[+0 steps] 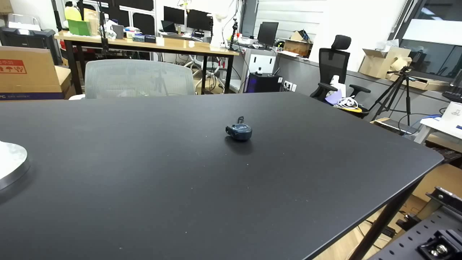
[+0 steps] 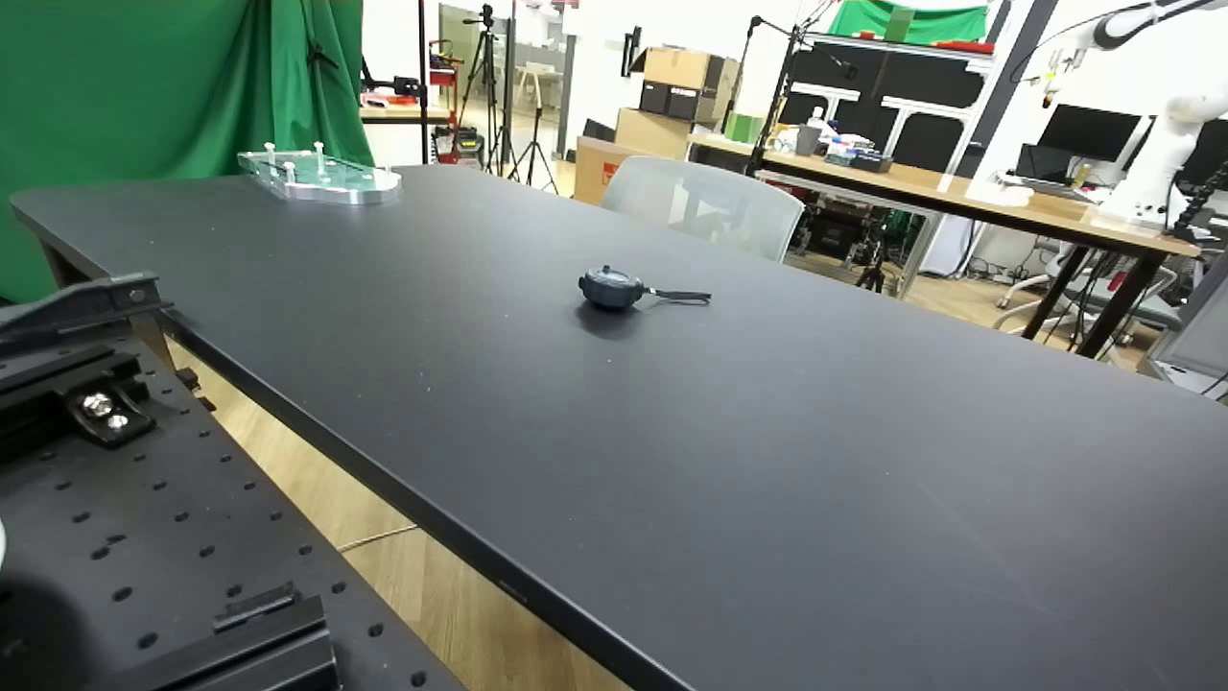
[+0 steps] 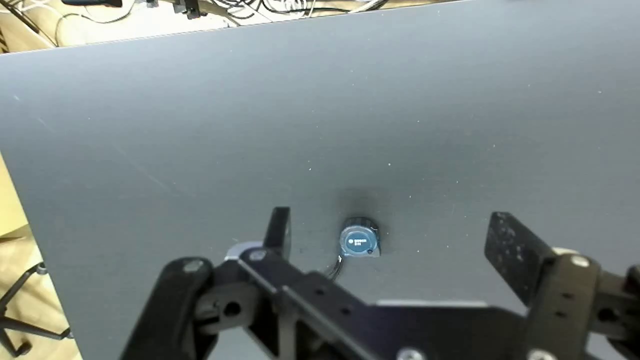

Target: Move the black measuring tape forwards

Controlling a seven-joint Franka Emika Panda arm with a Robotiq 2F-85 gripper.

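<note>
The black measuring tape (image 1: 241, 132) lies on the dark table (image 1: 162, 202) as a small, rounded, blue-black case with a strap. It also shows in an exterior view (image 2: 611, 288), with its strap stretched to the right. In the wrist view the tape (image 3: 359, 240) shows a blue round face with white lettering. My gripper (image 3: 391, 225) is open, its two fingers wide apart. From the wrist camera the tape appears between the fingers, closer to the left one, with the gripper above it and not touching. The strap's end is hidden behind the gripper. The gripper is out of view in both exterior views.
A clear plate with white pegs (image 2: 321, 178) stands at the table's far end. A white, round-edged object (image 1: 12, 162) sits at the left frame edge. A perforated dark bench (image 2: 144, 509) is beside the table. A grey chair (image 1: 139, 79) stands behind the table.
</note>
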